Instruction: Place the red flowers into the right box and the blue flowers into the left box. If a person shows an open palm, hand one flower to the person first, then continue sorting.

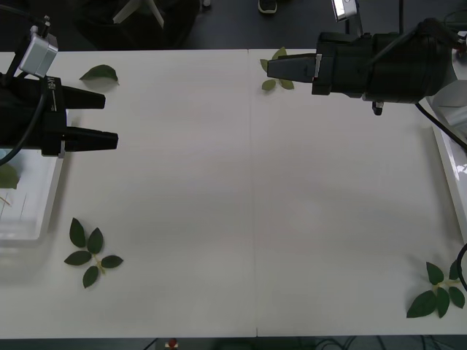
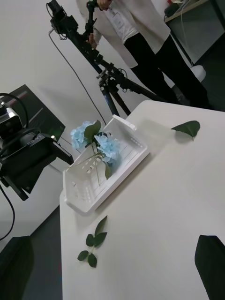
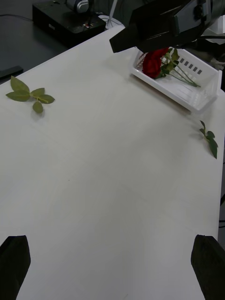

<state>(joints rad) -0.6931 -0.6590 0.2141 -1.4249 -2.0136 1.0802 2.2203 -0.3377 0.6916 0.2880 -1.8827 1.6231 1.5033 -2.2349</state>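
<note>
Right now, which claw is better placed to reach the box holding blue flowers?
Left: the left claw hovers open beside the left box with the blue flowers; the right claw is across the table.

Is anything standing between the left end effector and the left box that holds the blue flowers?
Nothing visible does. The left end effector hangs open close by the left box, with bare table around them. The blue flowers lie inside the box.
</note>
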